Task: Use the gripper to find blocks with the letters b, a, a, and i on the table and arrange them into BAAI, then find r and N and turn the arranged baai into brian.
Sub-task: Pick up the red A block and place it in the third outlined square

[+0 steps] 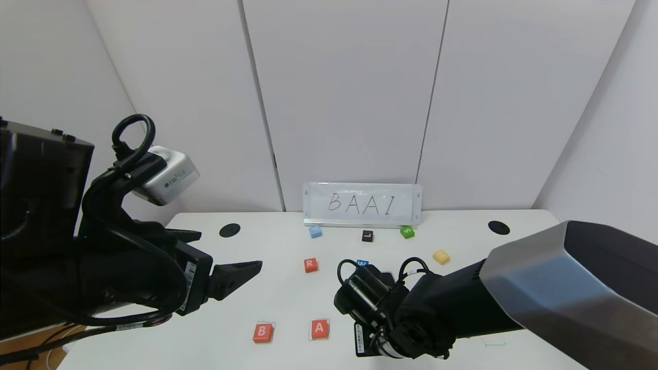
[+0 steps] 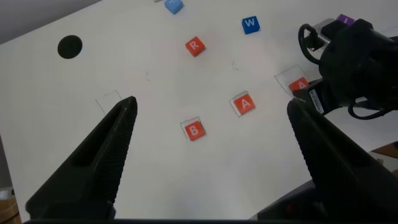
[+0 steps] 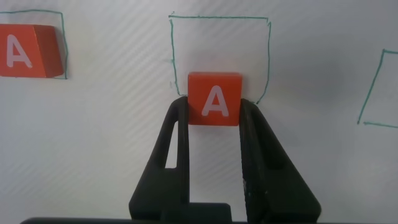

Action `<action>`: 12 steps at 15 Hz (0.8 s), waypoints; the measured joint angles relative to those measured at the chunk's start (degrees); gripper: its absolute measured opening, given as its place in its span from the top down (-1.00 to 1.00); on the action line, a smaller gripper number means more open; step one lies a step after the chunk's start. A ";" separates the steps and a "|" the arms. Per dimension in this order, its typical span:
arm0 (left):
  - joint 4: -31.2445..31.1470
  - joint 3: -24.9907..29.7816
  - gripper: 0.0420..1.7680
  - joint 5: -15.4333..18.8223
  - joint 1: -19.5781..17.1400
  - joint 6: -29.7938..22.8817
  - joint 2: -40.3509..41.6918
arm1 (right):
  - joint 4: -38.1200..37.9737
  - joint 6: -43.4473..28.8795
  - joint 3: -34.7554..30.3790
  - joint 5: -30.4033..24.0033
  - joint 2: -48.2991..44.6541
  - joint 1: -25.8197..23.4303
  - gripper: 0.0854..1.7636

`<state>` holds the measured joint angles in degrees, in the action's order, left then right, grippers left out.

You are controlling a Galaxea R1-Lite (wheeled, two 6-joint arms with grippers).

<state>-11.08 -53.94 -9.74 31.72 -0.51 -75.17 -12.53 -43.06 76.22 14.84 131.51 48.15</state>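
My right gripper (image 3: 214, 106) is shut on an orange-red A block (image 3: 214, 98), holding it at the edge of a pen-drawn square (image 3: 217, 17) on the table (image 1: 288, 303). I cannot tell whether this block touches the table. A second A block (image 1: 320, 329) sits in the outline beside it, with the B block (image 1: 262, 332) one place further left. The R block (image 1: 310, 265) lies behind them. A purple I block (image 2: 344, 20) peeks out behind the right arm. My left gripper (image 1: 241, 272) hangs open above the table's left side, holding nothing. No N block shows.
A white card reading BAAI (image 1: 362, 204) stands at the back. Loose blocks lie before it: light blue (image 1: 315, 232), black L (image 1: 367, 236), green (image 1: 407, 232), yellow (image 1: 441, 256) and blue W (image 1: 362, 263). Two black holes (image 1: 230, 229) (image 1: 498, 227) mark the far corners.
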 joint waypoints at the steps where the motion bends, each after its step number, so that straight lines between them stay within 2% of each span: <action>1: 0.00 0.00 -0.94 0.00 0.00 0.00 0.00 | 0.00 0.00 0.16 0.00 0.13 0.00 0.46; 12: 0.02 0.23 -0.94 -0.05 0.85 -0.09 -0.24 | 2.28 -0.11 0.49 0.18 0.49 -0.91 0.46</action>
<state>-11.06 -53.71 -9.79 32.57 -0.60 -75.41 -10.25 -43.17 76.70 15.02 132.00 47.24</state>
